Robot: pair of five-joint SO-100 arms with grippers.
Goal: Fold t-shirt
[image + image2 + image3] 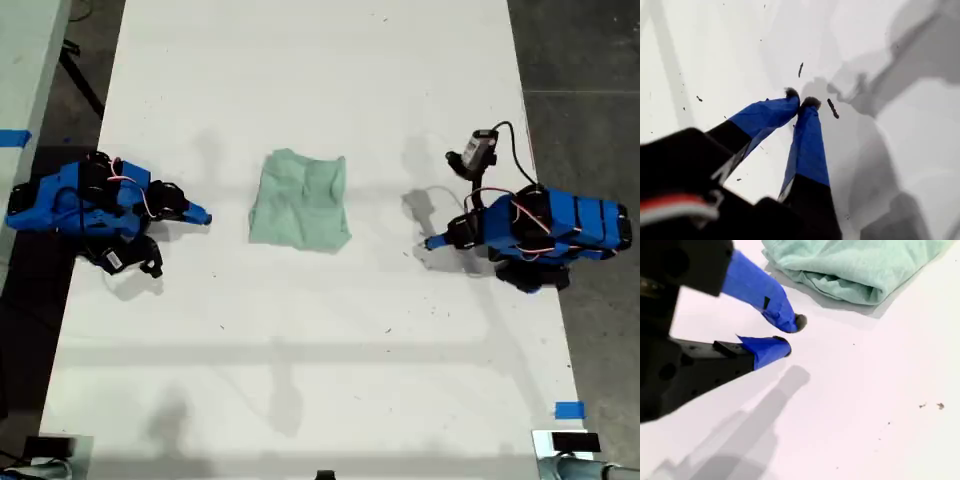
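With the pale mint-green soft cloth t-shirt [855, 267] already folded just ahead of my second gripper [790, 337], whose jaws are narrowly parted and empty, and my first gripper [801, 104] pinched closed on nothing, I judge both should keep clear.

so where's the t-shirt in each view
Exterior view: the t-shirt lies folded mid-table between the two arms.
First wrist view: not in it, only bare table beyond my first hand.
Second wrist view: bunched just beyond my second hand.
Shared landmark: the white table.

a lab or workshop: white-covered table [300, 350] on grey concrete floor [590, 80], blue tape markers [568, 410].
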